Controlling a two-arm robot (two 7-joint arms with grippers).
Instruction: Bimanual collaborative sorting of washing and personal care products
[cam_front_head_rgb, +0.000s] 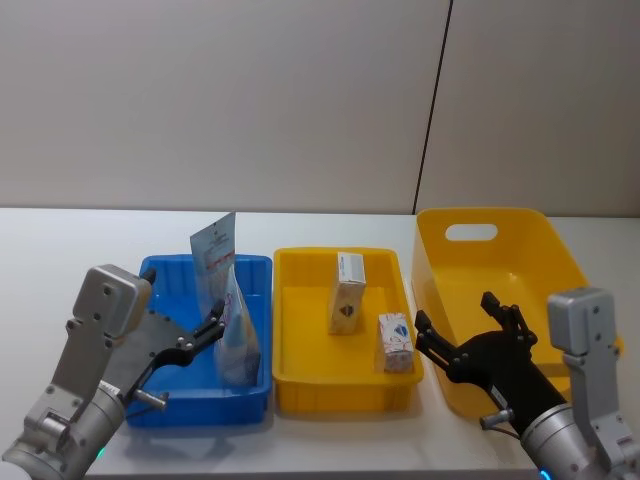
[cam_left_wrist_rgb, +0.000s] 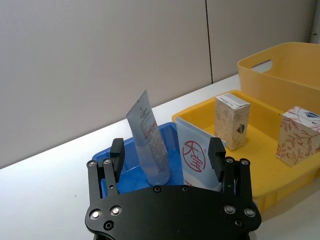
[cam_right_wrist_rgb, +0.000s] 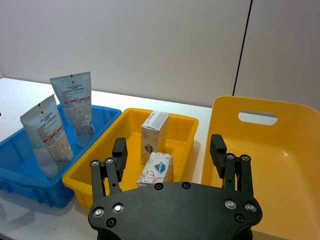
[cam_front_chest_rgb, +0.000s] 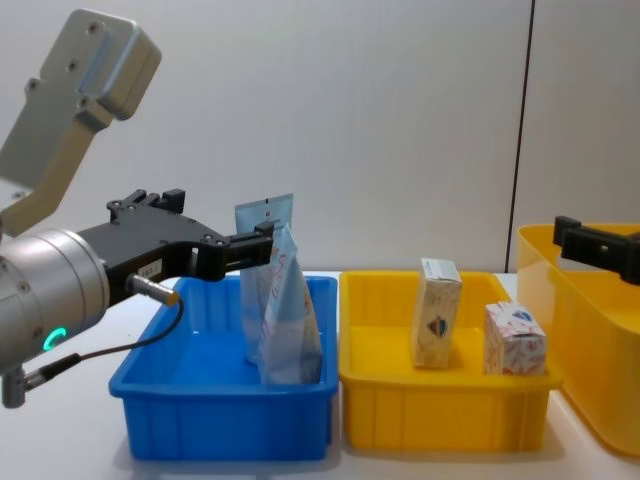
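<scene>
Two pale blue tubes stand upright in the blue tray (cam_front_head_rgb: 256, 264): a taller one (cam_front_head_rgb: 214, 254) at the back and one (cam_front_head_rgb: 240, 338) leaning at the front. My left gripper (cam_front_head_rgb: 210, 330) is open just left of them over the tray; in the left wrist view both tubes (cam_left_wrist_rgb: 148, 136) (cam_left_wrist_rgb: 196, 159) stand beyond its spread fingers (cam_left_wrist_rgb: 117, 151). Two small white cartons (cam_front_head_rgb: 347, 292) (cam_front_head_rgb: 395, 342) stand in the yellow tray (cam_front_head_rgb: 340, 255). My right gripper (cam_front_head_rgb: 460, 320) hangs open and holds nothing, above the near left part of the large yellow bin (cam_front_head_rgb: 500, 262).
The three containers stand in a row on the white table: blue tray, yellow tray, tall yellow bin with a handle slot (cam_front_head_rgb: 471, 232). A grey wall stands behind. Bare table lies left of the blue tray and along the front edge.
</scene>
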